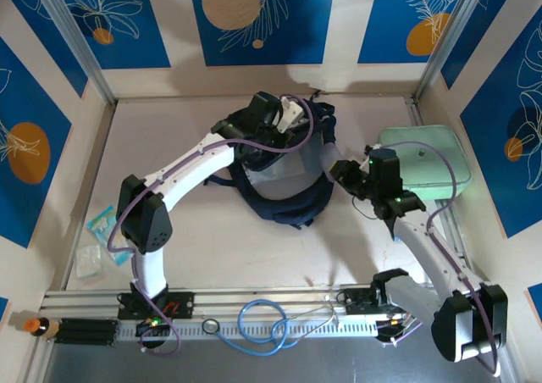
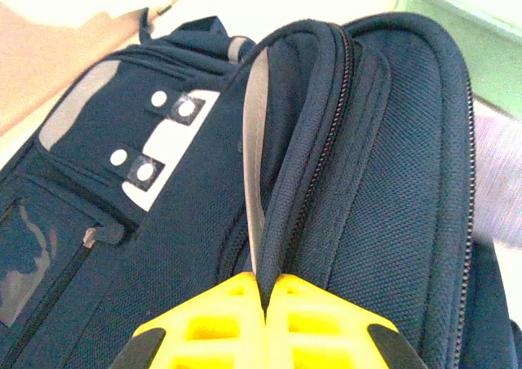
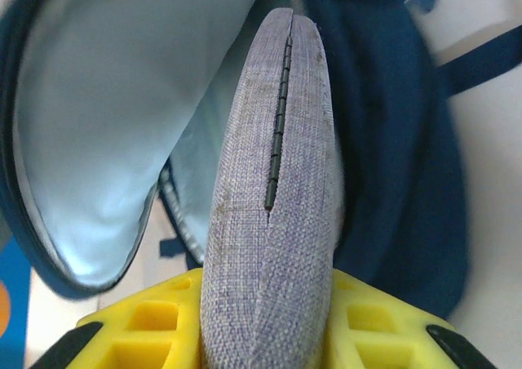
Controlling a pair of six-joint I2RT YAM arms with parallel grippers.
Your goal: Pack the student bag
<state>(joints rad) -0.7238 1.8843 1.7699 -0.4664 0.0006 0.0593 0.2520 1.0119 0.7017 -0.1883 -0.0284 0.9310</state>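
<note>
Backpack point(image 3: 400, 140) interior sits half hidden behind grey pouch point(image 3: 273, 181) in right gripper point(image 3: 265, 308).

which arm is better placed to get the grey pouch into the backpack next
Right. The right gripper clamps the grey zip pouch, aimed at the student bag's open pale-lined mouth. The left gripper is shut on the bag's edge, likely holding it open.

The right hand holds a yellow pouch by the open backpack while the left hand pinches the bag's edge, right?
No: the pouch in the right hand is grey fabric, as the right wrist view shows; the yellow is its fingers.
</note>
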